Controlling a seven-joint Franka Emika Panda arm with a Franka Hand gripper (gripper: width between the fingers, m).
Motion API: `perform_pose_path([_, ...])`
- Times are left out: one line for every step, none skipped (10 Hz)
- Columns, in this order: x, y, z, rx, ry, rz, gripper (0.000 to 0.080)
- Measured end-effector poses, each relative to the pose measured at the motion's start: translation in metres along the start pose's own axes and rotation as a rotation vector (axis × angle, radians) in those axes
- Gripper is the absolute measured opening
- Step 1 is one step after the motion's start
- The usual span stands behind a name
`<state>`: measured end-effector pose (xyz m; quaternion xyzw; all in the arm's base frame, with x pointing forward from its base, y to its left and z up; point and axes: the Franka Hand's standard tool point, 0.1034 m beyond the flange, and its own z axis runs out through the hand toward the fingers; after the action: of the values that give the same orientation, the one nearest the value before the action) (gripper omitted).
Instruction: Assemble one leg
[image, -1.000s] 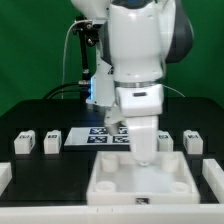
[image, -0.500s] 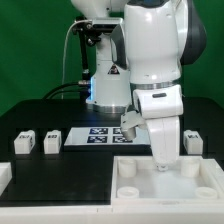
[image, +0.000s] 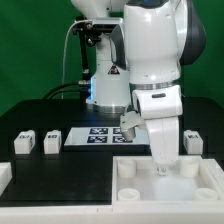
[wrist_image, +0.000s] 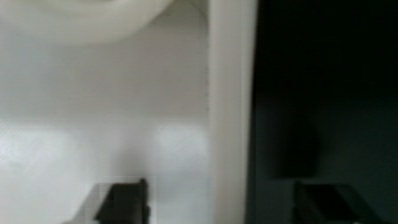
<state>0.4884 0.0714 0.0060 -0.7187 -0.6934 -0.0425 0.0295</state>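
Tray (image: 135, 205) and hand (image: 163, 162) moved toward 3 o'clock a second ago, static since; fingers (wrist_image: 121, 200) apart astride tray wall; legs (image: 52, 142) untouched, so probably still positioning.

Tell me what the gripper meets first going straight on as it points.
Most likely the white tray: the gripper points down at it, and the wrist view shows its wall between the open fingers. Depth is unclear.

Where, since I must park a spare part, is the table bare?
Bare: the black table in front of the marker board and the two legs beside it, up to the tray. Crowded: the exterior view's right, where the gripper hangs over the tray, another leg behind.
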Motion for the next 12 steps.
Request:
perform_pose_path([0.0, 0.0, 0.0, 0.0, 0.0, 0.001, 0.055])
perform_pose_path([0.0, 0.0, 0.0, 0.0, 0.0, 0.001, 0.0619])
perform_pose_path([0.0, 0.0, 0.0, 0.001, 0.0, 0.001, 0.0619])
perform_pose_path([-0.001, 0.0, 0.0, 0.001, 0.0, 0.001, 0.0644])
perform_pose_path([-0.001, 0.0, 0.0, 0.001, 0.0, 0.001, 0.0644])
perform_pose_path([-0.001, 0.0, 0.0, 0.001, 0.0, 0.002, 0.0648])
perform_pose_path([-0.001, 0.0, 0.0, 0.001, 0.0, 0.002, 0.0648])
perform_pose_path([-0.001, 0.0, -0.002, -0.002, -0.001, 0.013, 0.0649])
perform_pose_path([-0.002, -0.002, -0.014, -0.015, -0.007, 0.037, 0.0649])
perform_pose_path([-0.002, -0.008, -0.025, -0.025, -0.014, 0.055, 0.0649])
perform_pose_path([0.002, -0.014, -0.036, -0.034, -0.018, 0.1, 0.0649])
perform_pose_path([0.011, -0.021, -0.047, -0.046, -0.02, 0.168, 0.0649])
